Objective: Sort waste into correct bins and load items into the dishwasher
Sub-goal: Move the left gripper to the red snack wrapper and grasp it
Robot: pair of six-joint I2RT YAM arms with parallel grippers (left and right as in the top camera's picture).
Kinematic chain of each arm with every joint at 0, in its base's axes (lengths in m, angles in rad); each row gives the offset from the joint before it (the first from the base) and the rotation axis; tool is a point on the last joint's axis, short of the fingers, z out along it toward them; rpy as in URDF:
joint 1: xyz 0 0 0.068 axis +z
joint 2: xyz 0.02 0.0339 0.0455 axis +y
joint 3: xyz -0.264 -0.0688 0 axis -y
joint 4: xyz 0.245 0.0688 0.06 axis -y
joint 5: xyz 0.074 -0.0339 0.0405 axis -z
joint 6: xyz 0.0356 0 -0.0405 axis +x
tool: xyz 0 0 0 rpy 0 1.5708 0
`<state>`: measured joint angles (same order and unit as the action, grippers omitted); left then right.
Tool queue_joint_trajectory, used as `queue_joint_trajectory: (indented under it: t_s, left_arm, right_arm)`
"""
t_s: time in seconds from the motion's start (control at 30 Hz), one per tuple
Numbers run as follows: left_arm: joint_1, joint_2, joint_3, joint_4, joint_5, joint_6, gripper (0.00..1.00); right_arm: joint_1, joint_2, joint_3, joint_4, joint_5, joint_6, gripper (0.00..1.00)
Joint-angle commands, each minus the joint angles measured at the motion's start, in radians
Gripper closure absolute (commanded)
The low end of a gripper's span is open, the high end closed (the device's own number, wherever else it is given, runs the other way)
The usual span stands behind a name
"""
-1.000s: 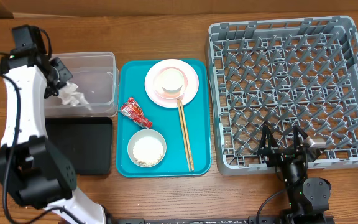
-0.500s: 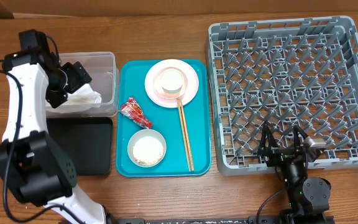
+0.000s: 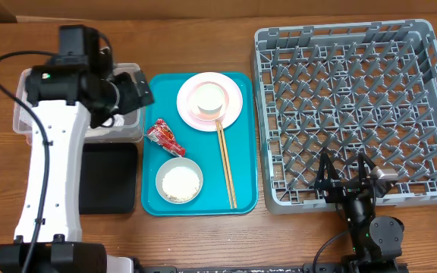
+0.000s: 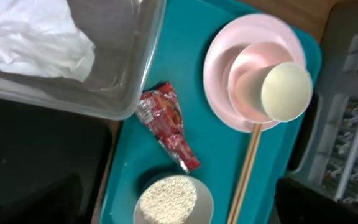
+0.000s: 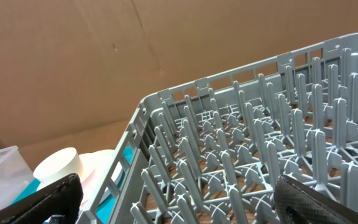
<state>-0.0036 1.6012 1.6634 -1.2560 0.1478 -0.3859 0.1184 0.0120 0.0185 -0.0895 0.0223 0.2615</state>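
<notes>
The overhead camera looks straight down on the whole table point(image 3: 203, 235). The left wrist camera faces down from close by, with the teal tray point(image 4: 216, 149) and pink plate point(image 4: 219, 68) beneath the left gripper point(image 3: 131, 89). The right wrist camera looks low and level across the grey rack point(image 5: 241, 155) ahead of the right gripper point(image 5: 176, 186). All three views share the plate.

Bright, even overhead light, soft shadows; left wrist view slightly blurred.
</notes>
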Motion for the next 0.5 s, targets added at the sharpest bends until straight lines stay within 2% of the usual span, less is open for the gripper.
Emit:
queue_joint_trajectory:
  t_s: [0.0, 0.23, 0.47]
  left_arm:
    - [-0.089, -0.003, 0.007, -0.039, -0.162, -0.062, 0.0]
    - [-0.207, -0.002, -0.018, -0.078, -0.209, -0.124, 0.0]
    - [-0.302, 0.001, -0.134, 0.002, -0.264, -0.203, 0.0]
  right_arm:
    - [0.0, -0.009, -0.011, 0.007, -0.006, -0.003, 0.0]
    - [0.0, -0.009, -0.011, 0.007, -0.006, -0.003, 0.0]
    - [0.0, -0.009, -0.011, 0.007, -0.006, -0.003, 0.0]
